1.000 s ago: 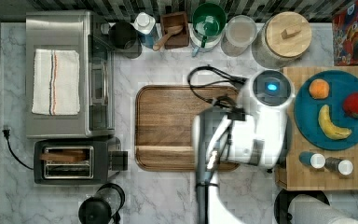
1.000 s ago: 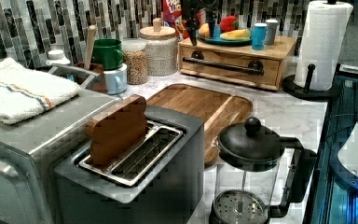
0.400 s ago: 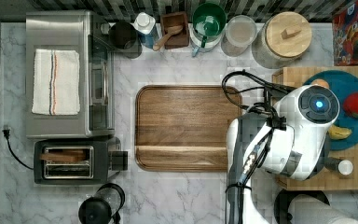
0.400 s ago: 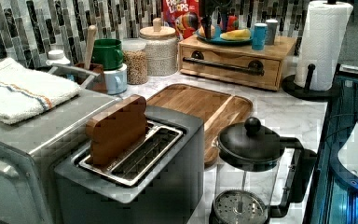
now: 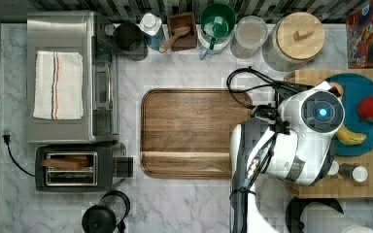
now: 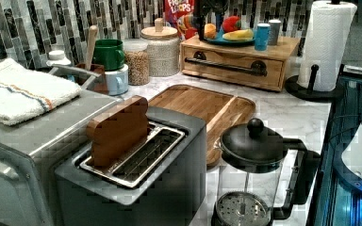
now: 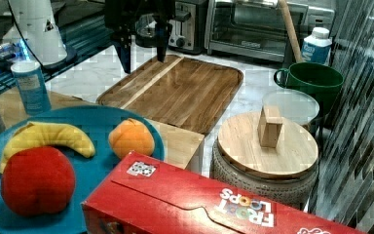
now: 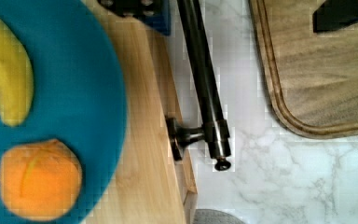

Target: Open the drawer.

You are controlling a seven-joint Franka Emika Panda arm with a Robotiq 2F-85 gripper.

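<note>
two dark fingers (image 7: 125,54) of the hand (image 7: 142,52) hang spread wide apart in the right view, with nothing between them, their tips showing at the far edge of the brown wooden tray (image 7: 175,90). in the wrist view the hand looks straight down on the long black bar handle (image 8: 203,88) of the drawer (image 6: 232,68), which runs directly below it over the marble bench (image 8: 270,172); one finger tip shows on the cabinet side of the bar and the other on the tray side, so the bar lies between them but lower, with no contact to be seen.

the drawer sits flush in its pale wooden cabinet (image 6: 245,49), closed, in the left view, with the bar handle across its whole front. on top of the cabinet, just beyond the bar from the hand, a teal plate (image 8: 74,74) carries a banana (image 8: 7,79), an orange (image 8: 39,179) and a red fruit (image 7: 36,180). the tray lies on the bench on the opposite side of the hand, close to the handle but apart from it. in the top view the white arm (image 5: 291,141) reaches over the cabinet's front edge. a red cereal box (image 7: 195,204) and a jar with a wooden lid (image 7: 265,146) stand near the cabinet's end.
</note>
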